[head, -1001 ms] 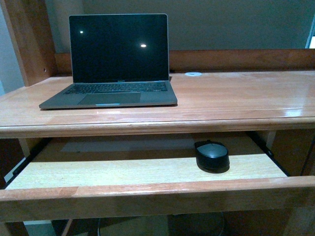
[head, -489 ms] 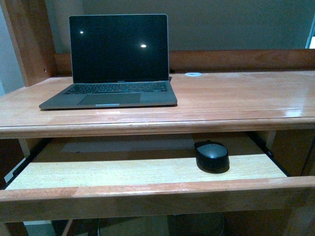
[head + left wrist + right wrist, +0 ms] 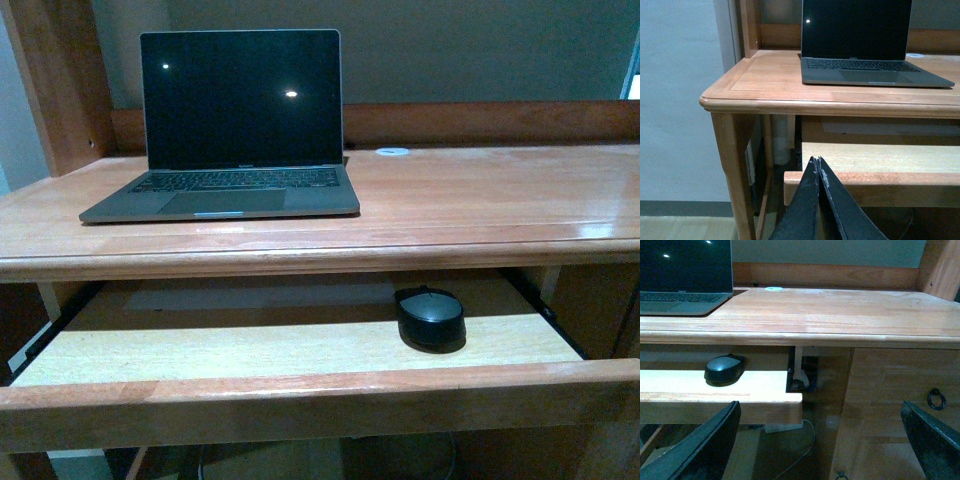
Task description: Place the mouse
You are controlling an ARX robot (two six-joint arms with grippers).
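The mouse (image 3: 431,317) is a small black oval with a greyer glossy top. It rests on the pulled-out keyboard tray (image 3: 250,350) under the desk, toward the tray's right end; the right wrist view also shows the mouse (image 3: 723,368). Neither gripper appears in the front view. My left gripper (image 3: 816,161) is shut with nothing in it, low in front of the tray's left front corner. My right gripper (image 3: 820,412) is open and empty, held below and in front of the tray's right end, well short of the mouse.
An open laptop (image 3: 235,125) with a dark screen stands on the wooden desktop (image 3: 480,200) at the left. A white round grommet (image 3: 392,151) sits at the back. A cupboard door with a ring pull (image 3: 937,398) is right of the tray. A cable (image 3: 800,450) hangs beneath.
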